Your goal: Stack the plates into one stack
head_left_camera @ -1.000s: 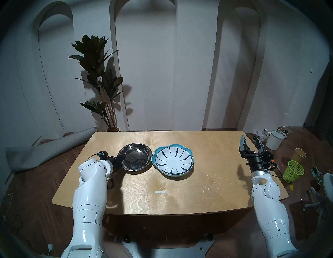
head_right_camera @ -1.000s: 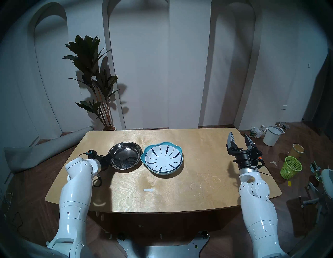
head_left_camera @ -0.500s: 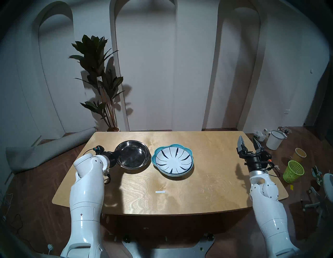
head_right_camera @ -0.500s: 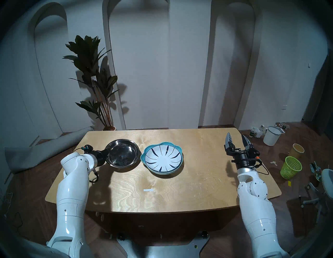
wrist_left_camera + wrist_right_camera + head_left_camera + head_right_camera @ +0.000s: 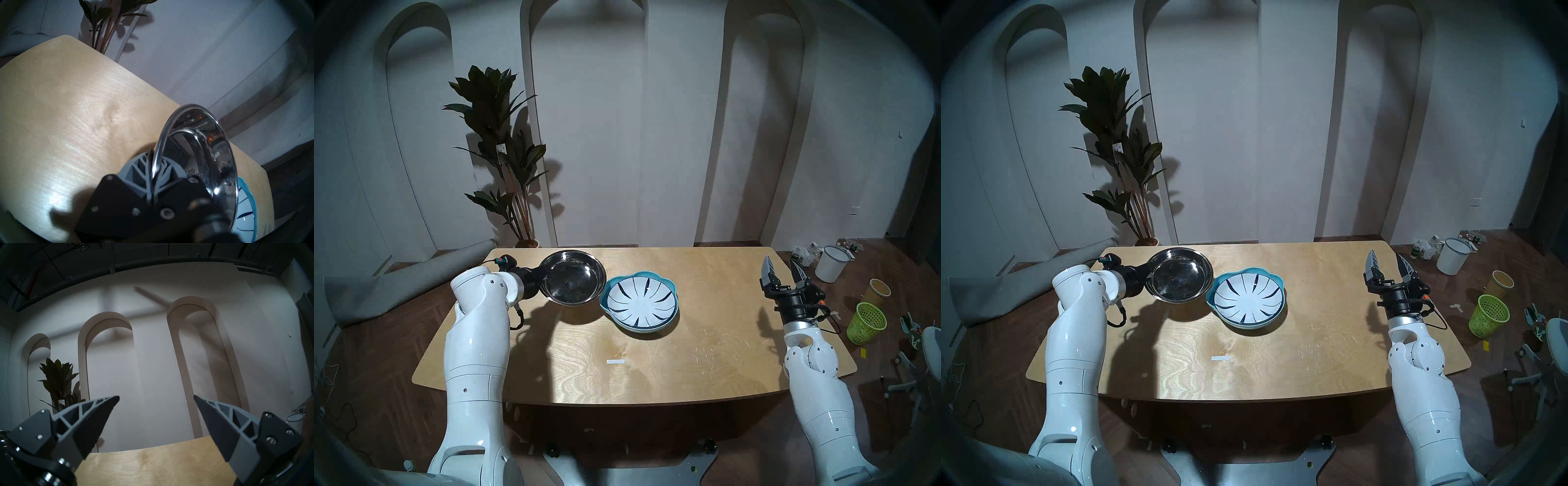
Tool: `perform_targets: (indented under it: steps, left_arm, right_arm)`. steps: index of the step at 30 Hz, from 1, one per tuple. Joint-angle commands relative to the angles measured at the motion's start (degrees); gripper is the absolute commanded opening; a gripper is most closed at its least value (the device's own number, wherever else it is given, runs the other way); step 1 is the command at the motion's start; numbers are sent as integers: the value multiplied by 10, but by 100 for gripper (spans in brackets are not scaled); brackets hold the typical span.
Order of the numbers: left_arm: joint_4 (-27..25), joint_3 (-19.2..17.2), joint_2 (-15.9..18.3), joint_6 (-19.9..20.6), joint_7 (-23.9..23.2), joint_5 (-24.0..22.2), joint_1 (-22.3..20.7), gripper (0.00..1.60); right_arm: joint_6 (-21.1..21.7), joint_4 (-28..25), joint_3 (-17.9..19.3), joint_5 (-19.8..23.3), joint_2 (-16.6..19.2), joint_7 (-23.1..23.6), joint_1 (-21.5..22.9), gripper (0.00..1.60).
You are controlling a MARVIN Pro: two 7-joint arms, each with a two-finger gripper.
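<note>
My left gripper (image 5: 544,275) is shut on the left rim of the shiny round steel plate (image 5: 574,278) and holds it in the air above the table's far left, its right edge near the other dishes. In the left wrist view the fingers (image 5: 144,171) pinch the steel rim (image 5: 203,144). The white plate with dark-blue radial stripes (image 5: 639,298) sits inside the light-blue flower-shaped plate (image 5: 671,282) at the table's middle; the flower plate's face is hidden. My right gripper (image 5: 784,269) is open and empty, pointing up above the table's right edge.
The wooden table (image 5: 653,366) bears a small white label (image 5: 615,361) near its front. A potted plant (image 5: 504,152) stands behind the far left corner. A white bucket (image 5: 831,264), a paper cup (image 5: 879,291) and a green basket (image 5: 866,322) stand on the floor at right.
My left gripper has lifted the steel plate off the table and carried it up and to the right, toward the stacked plates. The right arm shifted slightly, then held still.
</note>
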Motion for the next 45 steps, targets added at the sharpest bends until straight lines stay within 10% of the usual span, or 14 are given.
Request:
perform_targets:
  steps: [1, 45]
  left_arm:
    - [-37, 34, -16, 6, -2, -12, -21, 0]
    - [1, 163, -45, 6, 86, -68, -14, 0]
  right_arm:
    - [-14, -9, 3, 3, -4, 3, 3, 160]
    - [74, -98, 1, -96, -20, -125, -31, 160]
